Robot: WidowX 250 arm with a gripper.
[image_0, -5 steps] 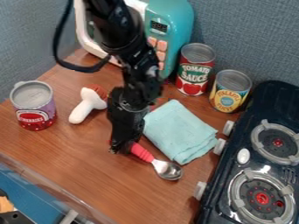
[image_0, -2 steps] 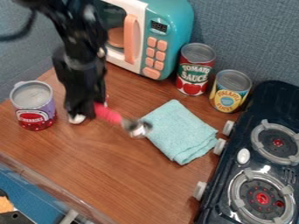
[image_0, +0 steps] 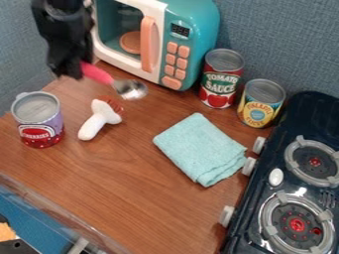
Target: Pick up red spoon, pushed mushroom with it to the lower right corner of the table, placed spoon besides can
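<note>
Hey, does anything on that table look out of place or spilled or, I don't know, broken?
No spill or damage that I can see. The mushroom lies on its side near the left can, and the cloth sits at a slant, its folded layers slightly uneven. Nothing else stands out.

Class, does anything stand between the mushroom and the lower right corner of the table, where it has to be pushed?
Nothing visible stands on the straight line from the mushroom to the lower right corner of the table. The folded cloth lies to the right of that line in the picture.
</note>
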